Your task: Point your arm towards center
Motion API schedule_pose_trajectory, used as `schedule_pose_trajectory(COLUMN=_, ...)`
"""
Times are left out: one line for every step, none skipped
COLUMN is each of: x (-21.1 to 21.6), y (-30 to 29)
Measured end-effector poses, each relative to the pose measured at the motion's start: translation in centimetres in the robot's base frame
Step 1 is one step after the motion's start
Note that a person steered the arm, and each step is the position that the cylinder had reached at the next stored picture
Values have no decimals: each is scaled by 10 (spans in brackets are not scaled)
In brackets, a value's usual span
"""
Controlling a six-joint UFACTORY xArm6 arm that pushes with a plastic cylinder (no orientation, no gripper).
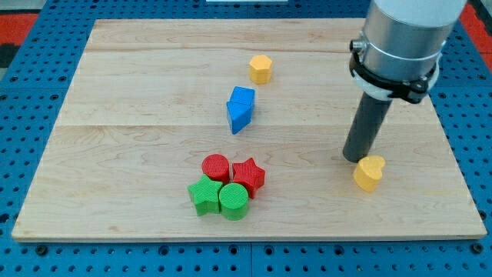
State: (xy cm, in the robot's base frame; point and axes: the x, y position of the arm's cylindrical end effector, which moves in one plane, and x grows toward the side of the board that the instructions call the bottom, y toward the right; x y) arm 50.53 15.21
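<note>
My tip (354, 158) rests on the wooden board (138, 108) at the view's right, just left of and touching or nearly touching a yellow heart block (370, 171). A yellow hexagon block (260, 68) sits near the view's top centre. Two blue blocks (241, 108) stand together near the board's centre, well to the left of my tip. A cluster lies at the bottom centre: a red cylinder (216, 167), a red star (248, 176), a green star (204, 195) and a green cylinder (234, 201).
The arm's grey body (403, 38) hangs over the board's upper right. A blue pegboard surface (231, 261) surrounds the board on all sides.
</note>
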Motion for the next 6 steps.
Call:
schedule_pose_trajectory(x=15, y=11)
schedule_pose_trajectory(x=24, y=25)
schedule_pose_trajectory(x=-27, y=-23)
schedule_pose_trajectory(x=-52, y=-66)
schedule_pose_trajectory(x=-95, y=-94)
schedule_pose_trajectory(x=-111, y=-104)
